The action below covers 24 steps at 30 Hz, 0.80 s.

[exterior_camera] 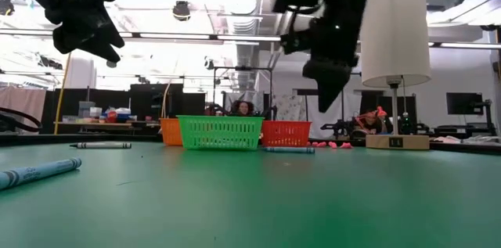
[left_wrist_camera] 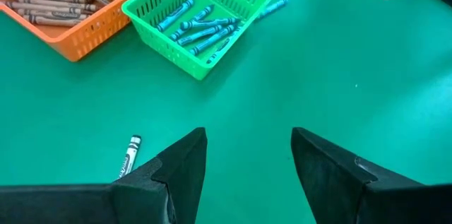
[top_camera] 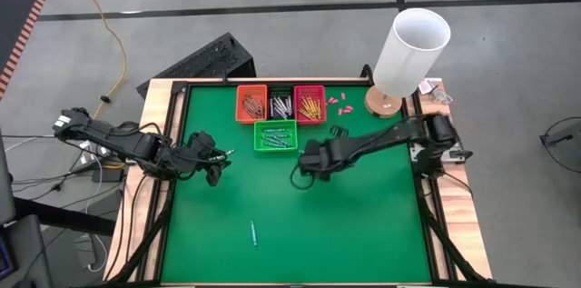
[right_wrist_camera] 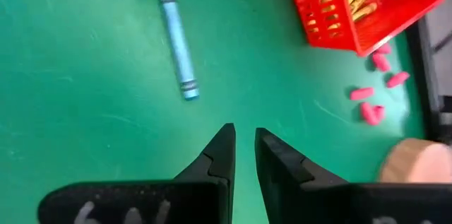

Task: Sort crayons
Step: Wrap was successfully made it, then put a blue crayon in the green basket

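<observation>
- Left gripper (top_camera: 218,156): hovers above the left part of the desk (top_camera: 363,224), jaws about half open, nothing between them.
- Right gripper (top_camera: 300,172): hovers near the desk centre, just to the right of the green basket (top_camera: 275,136); jaws nearly closed with a narrow gap, nothing held.
- Crayons: blue ones lie in the green basket; brownish ones fill the orange basket (top_camera: 251,103); yellow-orange ones fill the red basket (top_camera: 310,104); grey-white ones sit in the compartment between.
- Loose blue crayon (right_wrist_camera: 176,42): lies flat on the desk beside the green basket.
- Second loose blue crayon (top_camera: 253,233): lies near the front edge, well apart from both grippers.
- A white-tipped crayon (left_wrist_camera: 131,155) lies under the left gripper.
</observation>
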Tool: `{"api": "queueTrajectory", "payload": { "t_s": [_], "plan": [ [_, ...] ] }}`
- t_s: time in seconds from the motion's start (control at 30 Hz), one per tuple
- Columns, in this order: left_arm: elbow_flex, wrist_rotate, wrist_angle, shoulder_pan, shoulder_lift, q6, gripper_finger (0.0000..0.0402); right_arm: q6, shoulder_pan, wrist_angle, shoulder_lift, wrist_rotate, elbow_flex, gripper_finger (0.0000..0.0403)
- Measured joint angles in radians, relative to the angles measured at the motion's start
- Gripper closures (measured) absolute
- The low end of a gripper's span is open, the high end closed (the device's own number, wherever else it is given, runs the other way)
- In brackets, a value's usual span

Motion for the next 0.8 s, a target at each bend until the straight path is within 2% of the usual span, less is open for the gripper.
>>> {"api": "queueTrajectory", "payload": {
  "t_s": [0.17,0.27,0.37,0.43,0.8],
  "plan": [
    [0.000,-0.023,0.000,0.000,0.000,0.001,0.0204,-0.140,-0.081,0.328,-0.125,0.016,-0.194,0.0334],
    [0.000,-0.023,0.000,0.000,0.000,0.001,0.0204,-0.210,-0.140,0.500,-0.150,0.015,-0.270,0.0336],
    [0.000,-0.034,0.000,0.000,0.000,0.023,0.0204,-0.243,-0.198,0.620,-0.141,-0.057,-0.315,0.0339],
    [0.000,-0.046,0.001,0.000,0.000,0.036,0.0204,-0.245,-0.227,0.664,-0.121,-0.084,-0.327,0.0339],
    [0.000,-0.053,-0.001,0.000,0.000,0.042,0.0204,-0.228,-0.274,0.708,-0.005,-0.077,-0.323,0.0340]
  ]
}}
